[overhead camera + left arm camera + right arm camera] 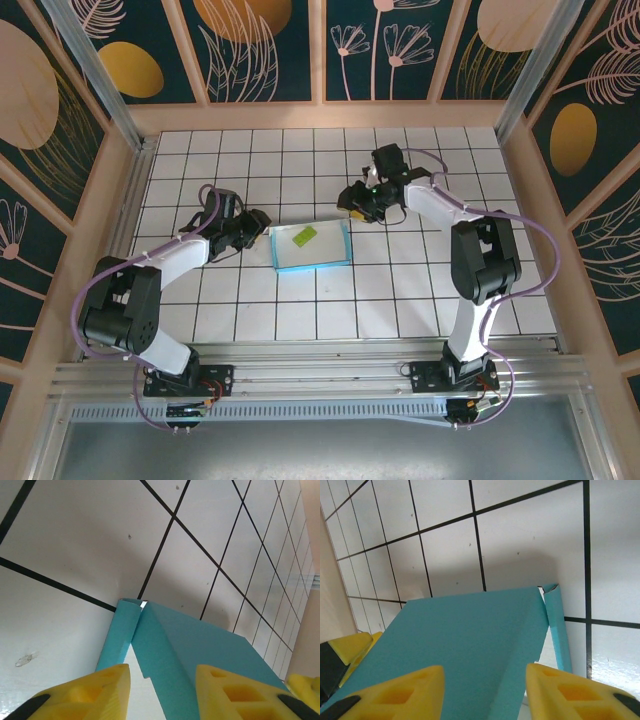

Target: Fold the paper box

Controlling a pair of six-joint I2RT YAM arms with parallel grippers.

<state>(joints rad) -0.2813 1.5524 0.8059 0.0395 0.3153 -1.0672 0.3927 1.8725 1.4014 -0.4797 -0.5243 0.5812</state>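
The paper box (315,254) lies mid-table, white inside with raised teal walls, and a small yellow-green scrap (304,236) rests in it. My left gripper (260,228) is at the box's left edge. In the left wrist view its yellow fingers (112,690) stand apart astride a teal wall of the box (200,650), with a gap showing beside the left finger. My right gripper (350,207) is at the box's far right corner. Its fingers (580,695) are spread wide around a broad teal panel (470,635), and a narrow teal flap (556,625) stands beside that panel.
The white tiled table (420,280) is fenced by wooden walls (115,200) on three sides, with a metal rail (320,375) along the near edge. Open tiles lie in front of the box and behind it.
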